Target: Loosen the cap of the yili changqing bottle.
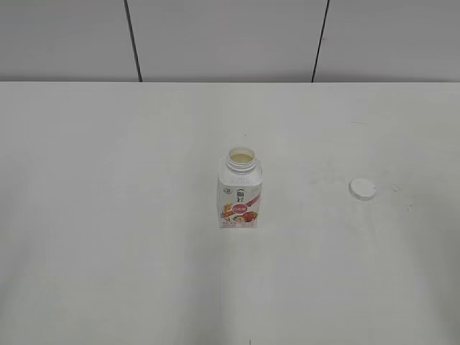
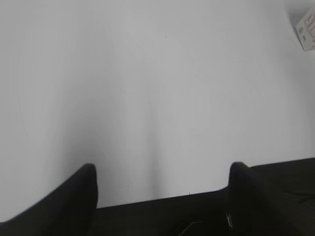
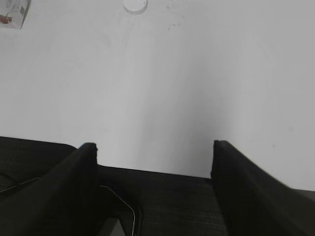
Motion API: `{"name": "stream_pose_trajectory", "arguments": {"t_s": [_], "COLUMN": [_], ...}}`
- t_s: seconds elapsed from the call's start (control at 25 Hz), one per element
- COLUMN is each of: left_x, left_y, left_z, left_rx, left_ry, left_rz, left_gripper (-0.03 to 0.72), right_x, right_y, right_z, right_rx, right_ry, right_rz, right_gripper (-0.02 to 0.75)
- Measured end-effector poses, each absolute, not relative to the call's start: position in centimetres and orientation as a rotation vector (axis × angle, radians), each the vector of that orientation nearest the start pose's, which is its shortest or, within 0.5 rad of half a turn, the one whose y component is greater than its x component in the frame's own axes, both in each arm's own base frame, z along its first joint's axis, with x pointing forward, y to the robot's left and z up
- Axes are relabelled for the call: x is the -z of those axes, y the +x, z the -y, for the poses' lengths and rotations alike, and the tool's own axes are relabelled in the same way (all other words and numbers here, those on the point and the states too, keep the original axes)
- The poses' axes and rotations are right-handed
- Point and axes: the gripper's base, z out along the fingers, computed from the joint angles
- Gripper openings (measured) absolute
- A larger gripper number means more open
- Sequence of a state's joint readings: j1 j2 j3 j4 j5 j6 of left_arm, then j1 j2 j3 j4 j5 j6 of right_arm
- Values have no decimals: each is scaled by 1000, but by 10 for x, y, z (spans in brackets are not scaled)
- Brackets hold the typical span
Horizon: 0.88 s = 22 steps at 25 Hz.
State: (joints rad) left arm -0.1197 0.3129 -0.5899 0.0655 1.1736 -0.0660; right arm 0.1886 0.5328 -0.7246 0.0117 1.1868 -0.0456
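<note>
The yili changqing bottle [image 1: 240, 192] stands upright in the middle of the white table, its wide threaded neck uncovered and pale liquid showing inside. The white cap [image 1: 362, 188] lies flat on the table to the bottle's right, well apart from it. The right wrist view shows the cap [image 3: 135, 5] at its top edge and a corner of the bottle [image 3: 13, 13] at the top left. The left wrist view shows a corner of the bottle [image 2: 307, 30] at the top right. My left gripper [image 2: 162, 169] and right gripper [image 3: 153, 147] are open and empty over the table's near edge, outside the exterior view.
The white table [image 1: 108, 215] carries only the bottle and the cap. A grey panelled wall [image 1: 215, 36] runs behind its far edge. Small dark specks mark the table near the cap.
</note>
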Motion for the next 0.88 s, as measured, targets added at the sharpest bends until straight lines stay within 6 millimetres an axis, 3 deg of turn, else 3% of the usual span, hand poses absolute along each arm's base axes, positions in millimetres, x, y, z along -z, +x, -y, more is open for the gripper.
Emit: {"name": "stream_pose_trajectory", "arguments": {"t_s": [0.48, 0.88], "left_x": [-282, -282], "left_y": [-6, -8], "left_z": [-5, -4], "left_rx": [37, 46], "left_ry": [77, 89], "left_rz": [-2032, -2019], "left_gripper": [505, 505], "right_x": [-275, -278], "right_y": [34, 16], "right_z": [-10, -7], "right_rx": [-123, -132], "right_ry": [-273, -260], "right_rz": [-2357, -2215], "right_gripper": [566, 566]}}
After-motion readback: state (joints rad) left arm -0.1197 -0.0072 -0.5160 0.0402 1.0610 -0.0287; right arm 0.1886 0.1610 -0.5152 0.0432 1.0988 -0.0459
